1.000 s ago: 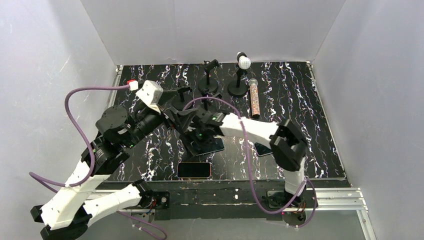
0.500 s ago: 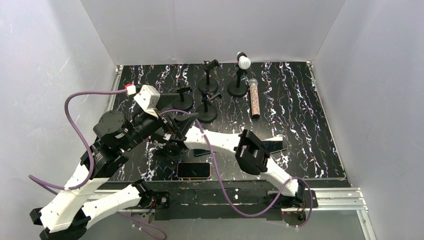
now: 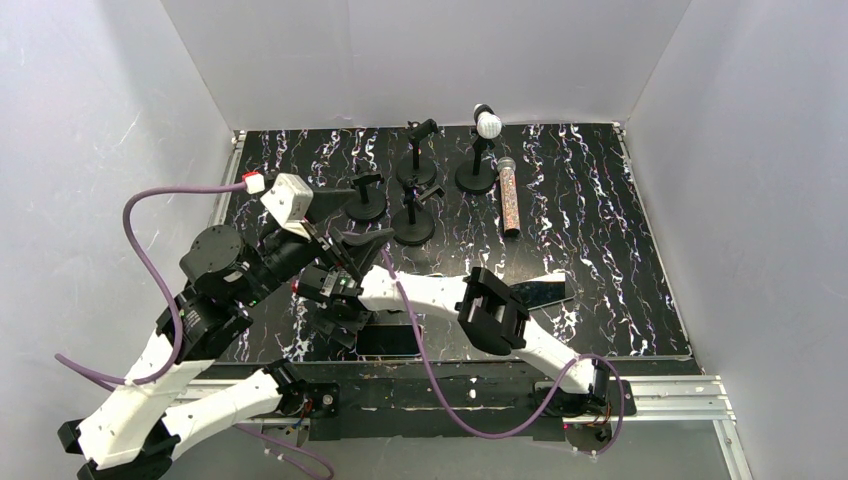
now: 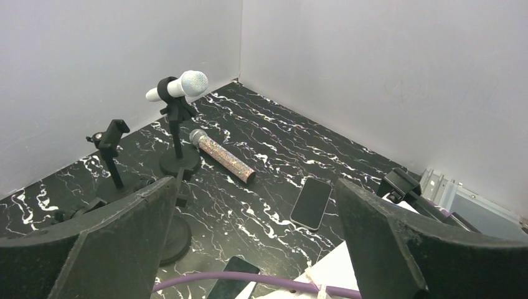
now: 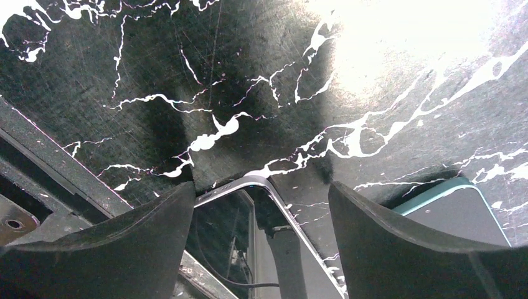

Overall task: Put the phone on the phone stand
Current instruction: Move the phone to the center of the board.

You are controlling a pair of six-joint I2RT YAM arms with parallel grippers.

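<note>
The right arm (image 3: pixel 440 293) stretches leftward along the near edge, the right gripper (image 5: pixel 259 205) low and spread wide. The left gripper (image 4: pixel 255 193) hangs raised, jaws apart.

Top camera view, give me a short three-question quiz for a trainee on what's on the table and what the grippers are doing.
1. True or false: the white microphone sits in a stand, while the glitter microphone lies flat on the table.
2. The right gripper is poised at: A) the phone at the near edge, B) the glitter microphone, C) the white microphone.
3. Fill in: the left gripper is ____ and holds nothing.
Key: 1 true; 2 A; 3 open.
</note>
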